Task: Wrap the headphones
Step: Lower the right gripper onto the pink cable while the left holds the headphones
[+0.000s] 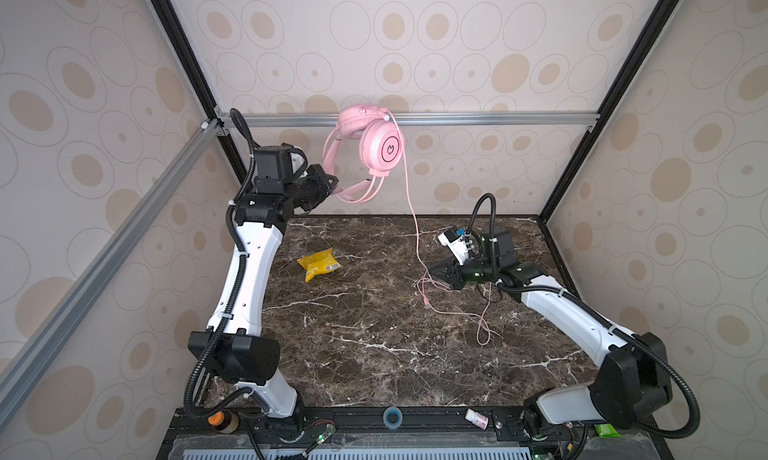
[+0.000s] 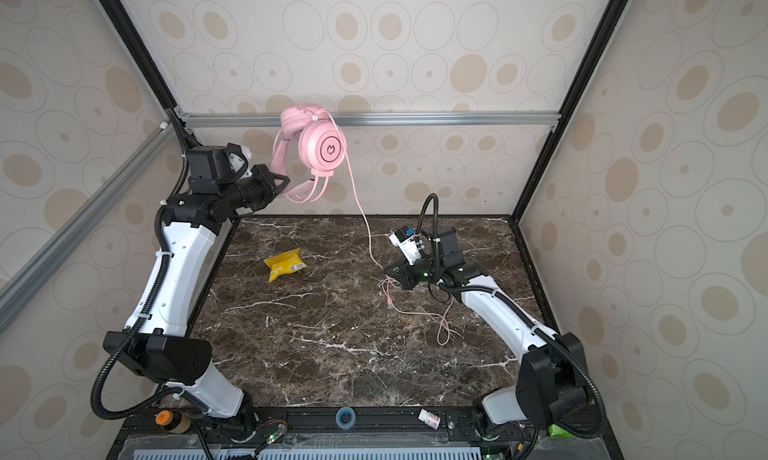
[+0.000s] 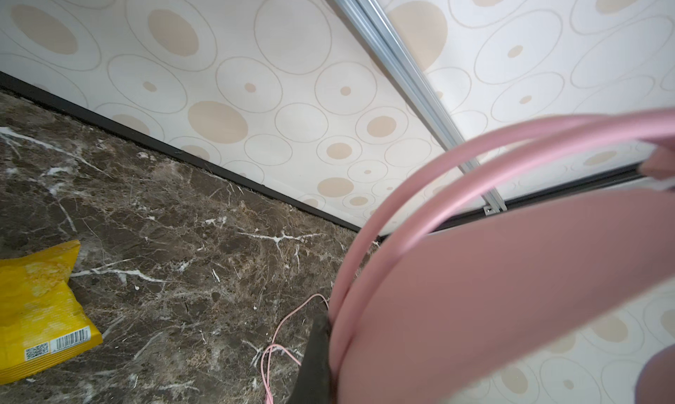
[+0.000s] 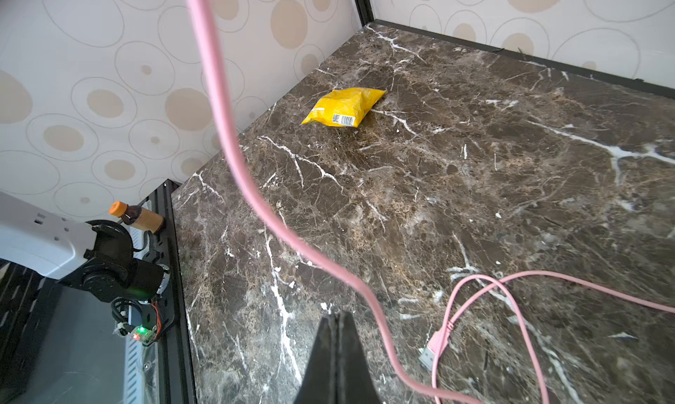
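Headphones (image 1: 382,148) whole in both top views only

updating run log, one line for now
left claw shut on headphones headband, lifted | right claw shut beside cable | cable end on table

High stereo pair and wrist views, sharing tabletop (image 1: 374,354)

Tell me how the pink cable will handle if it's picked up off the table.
Likely floppy: the cable hangs slack from the headphones and lies in loose loops on the table. Probably light and thin, so easy to miss or slip. Its plug end may trail and swing.
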You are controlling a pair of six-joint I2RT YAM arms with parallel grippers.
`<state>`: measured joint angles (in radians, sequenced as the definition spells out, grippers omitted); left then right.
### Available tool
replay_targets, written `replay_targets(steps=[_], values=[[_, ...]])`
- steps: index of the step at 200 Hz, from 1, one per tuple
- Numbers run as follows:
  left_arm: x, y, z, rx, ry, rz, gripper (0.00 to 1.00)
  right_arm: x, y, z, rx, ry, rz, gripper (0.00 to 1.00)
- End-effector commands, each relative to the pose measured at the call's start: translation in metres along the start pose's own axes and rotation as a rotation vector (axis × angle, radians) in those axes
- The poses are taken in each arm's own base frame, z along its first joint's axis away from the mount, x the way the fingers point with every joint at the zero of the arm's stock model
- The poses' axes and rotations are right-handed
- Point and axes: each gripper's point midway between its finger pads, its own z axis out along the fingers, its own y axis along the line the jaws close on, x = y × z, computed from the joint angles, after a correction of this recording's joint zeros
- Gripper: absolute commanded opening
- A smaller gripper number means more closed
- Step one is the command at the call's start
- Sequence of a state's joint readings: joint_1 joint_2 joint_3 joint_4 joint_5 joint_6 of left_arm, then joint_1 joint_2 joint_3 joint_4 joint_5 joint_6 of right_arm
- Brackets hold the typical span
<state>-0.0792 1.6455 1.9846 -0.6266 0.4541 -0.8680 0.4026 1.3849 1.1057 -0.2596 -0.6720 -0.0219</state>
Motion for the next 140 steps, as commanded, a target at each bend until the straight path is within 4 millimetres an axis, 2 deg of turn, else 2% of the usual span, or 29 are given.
replay_targets(steps=[1,54,93,101,129,140], values=[[-0.033,-0.025,-0.029,0.046,-0.175,-0.035,0.0,-0.002,0.018,-0.013,0.018,0.031,-0.068,0.0],[-0.031,-0.014,-0.033,-0.066,-0.307,-0.075,0.0,-0.001,0.045,-0.03,0.075,0.14,-0.193,0.0],[-0.025,-0.019,-0.028,-0.025,-0.283,-0.062,0.0,-0.005,0.048,-0.036,0.099,0.108,-0.163,0.0],[-0.025,-0.023,-0.029,-0.014,-0.281,-0.052,0.0,-0.007,0.049,-0.037,0.103,0.088,-0.143,0.09],[-0.022,-0.037,-0.029,0.039,-0.238,-0.017,0.0,-0.019,0.049,-0.039,0.114,-0.06,-0.133,0.57],[-0.019,-0.043,-0.028,0.066,-0.215,-0.017,0.0,-0.021,0.045,-0.037,0.127,-0.085,-0.142,0.71]])
